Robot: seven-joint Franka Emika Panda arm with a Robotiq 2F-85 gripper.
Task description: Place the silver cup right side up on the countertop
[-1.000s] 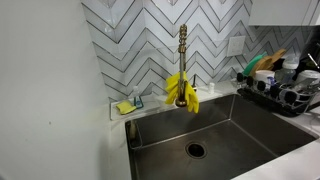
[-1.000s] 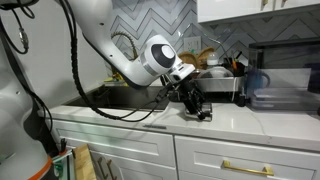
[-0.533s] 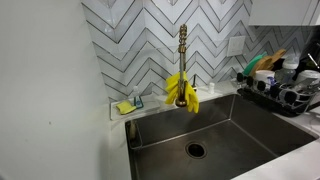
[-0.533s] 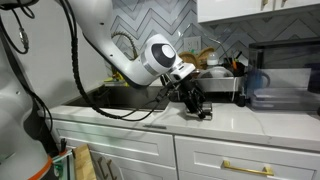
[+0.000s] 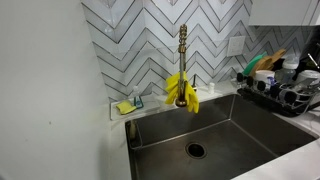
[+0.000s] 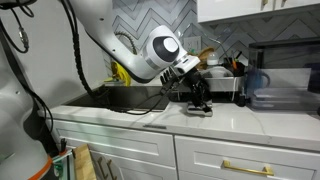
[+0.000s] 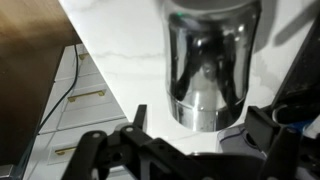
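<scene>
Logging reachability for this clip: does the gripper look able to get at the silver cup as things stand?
Probably yes. In the wrist view the silver cup sits on the countertop just ahead of the open gripper, with nothing in the way.

Arm (image 6: 105, 28): we see smooth white rounded shells.
Joint cap (image 6: 163, 48): a round grey and black disc.
Cables (image 6: 78, 60): black, we see several.
End effector (image 6: 202, 101): black.

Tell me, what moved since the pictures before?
The arm rose slightly and swung toward the dish rack, carrying its open gripper along. Nothing was grabbed or dropped. The silver cup sits on the countertop; sink, tap and yellow gloves stayed put.
</scene>
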